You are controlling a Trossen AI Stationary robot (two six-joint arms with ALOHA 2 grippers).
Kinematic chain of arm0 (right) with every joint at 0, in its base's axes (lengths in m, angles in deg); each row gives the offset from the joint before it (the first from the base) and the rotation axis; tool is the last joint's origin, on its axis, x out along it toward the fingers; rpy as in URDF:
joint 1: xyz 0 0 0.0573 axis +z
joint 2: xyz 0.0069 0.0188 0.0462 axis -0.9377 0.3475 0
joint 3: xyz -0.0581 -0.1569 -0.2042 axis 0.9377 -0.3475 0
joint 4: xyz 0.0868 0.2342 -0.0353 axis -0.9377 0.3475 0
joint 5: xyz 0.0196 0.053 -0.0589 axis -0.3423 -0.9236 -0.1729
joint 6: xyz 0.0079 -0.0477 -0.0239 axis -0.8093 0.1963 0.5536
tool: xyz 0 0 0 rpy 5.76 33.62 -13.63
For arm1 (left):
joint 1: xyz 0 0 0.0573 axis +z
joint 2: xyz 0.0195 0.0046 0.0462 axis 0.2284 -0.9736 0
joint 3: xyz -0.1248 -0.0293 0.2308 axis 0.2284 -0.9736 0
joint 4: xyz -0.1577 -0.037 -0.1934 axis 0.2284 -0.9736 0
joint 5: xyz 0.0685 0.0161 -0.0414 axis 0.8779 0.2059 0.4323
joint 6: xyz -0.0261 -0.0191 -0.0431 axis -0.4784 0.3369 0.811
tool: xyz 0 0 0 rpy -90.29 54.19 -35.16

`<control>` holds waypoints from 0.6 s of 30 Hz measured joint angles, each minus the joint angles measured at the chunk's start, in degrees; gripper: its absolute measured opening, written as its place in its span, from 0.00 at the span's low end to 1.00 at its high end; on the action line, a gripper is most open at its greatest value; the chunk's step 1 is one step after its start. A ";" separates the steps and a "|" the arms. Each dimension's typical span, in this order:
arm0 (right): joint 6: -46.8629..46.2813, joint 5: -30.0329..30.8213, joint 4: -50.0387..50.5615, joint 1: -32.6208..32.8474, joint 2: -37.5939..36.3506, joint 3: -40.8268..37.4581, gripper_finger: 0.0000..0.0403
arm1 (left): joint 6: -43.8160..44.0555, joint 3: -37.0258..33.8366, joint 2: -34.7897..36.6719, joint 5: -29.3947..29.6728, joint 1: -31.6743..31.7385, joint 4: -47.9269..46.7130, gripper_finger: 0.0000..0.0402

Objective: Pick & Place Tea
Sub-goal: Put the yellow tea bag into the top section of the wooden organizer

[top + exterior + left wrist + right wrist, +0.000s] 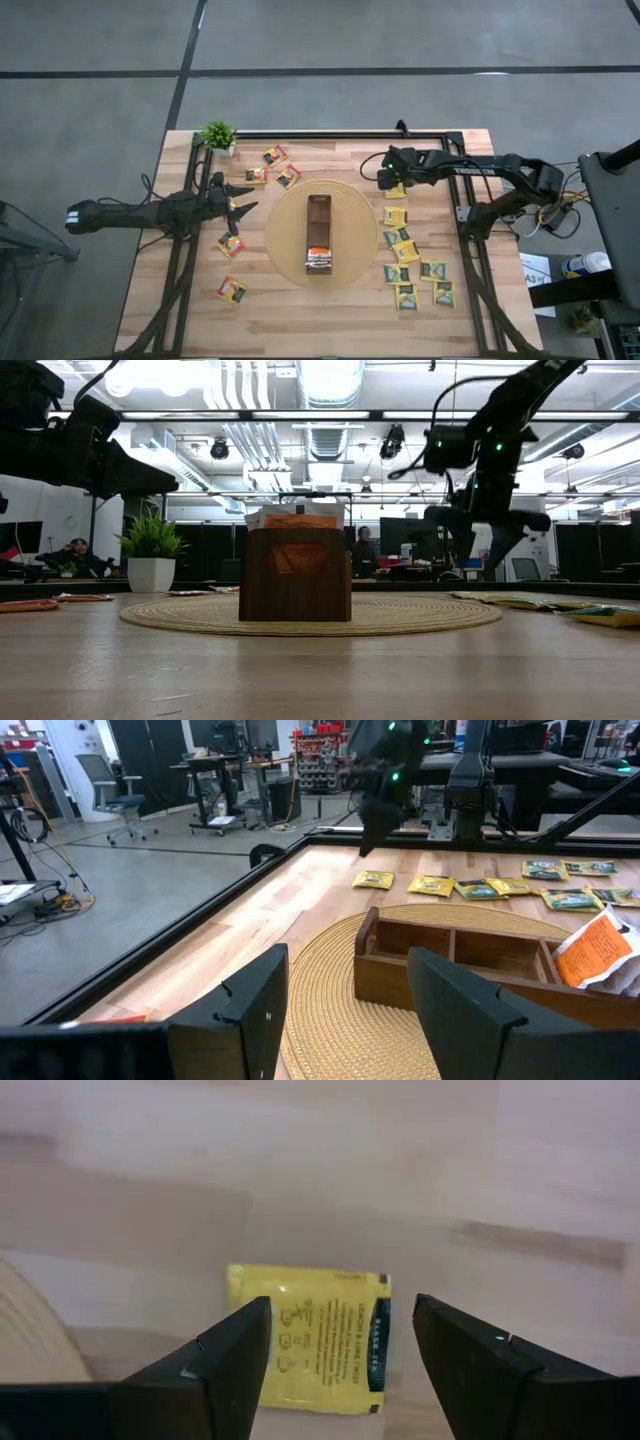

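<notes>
Wooden table [300, 310], woven round mat [350, 215] at centre bearing a long brown box [319, 232]. Right gripper [340, 1345] — fingers spread — hovers directly over a yellow tea sachet [308, 1338], empty. Left gripper [243, 204], fingers likewise spread and empty, waits beside the mat — orange sachets [231, 244] lie around it.

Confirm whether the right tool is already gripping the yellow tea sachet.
No: the right tool hangs open above the yellow tea sachet, which lies flat on the table with both fingers clear of it.
</notes>
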 joint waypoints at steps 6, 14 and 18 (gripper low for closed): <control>2.14 -1.95 -0.81 -3.47 6.04 0.01 0.60 | 0.01 0.01 0.00 0.00 -0.02 0.00 0.50; 7.82 -7.11 -4.09 -4.57 14.13 1.07 0.60 | 0.00 0.02 -0.02 0.00 -0.02 0.00 0.50; 8.40 -7.30 -4.61 -4.52 14.55 1.70 0.60 | 0.01 0.02 -0.02 0.00 -0.02 0.00 0.50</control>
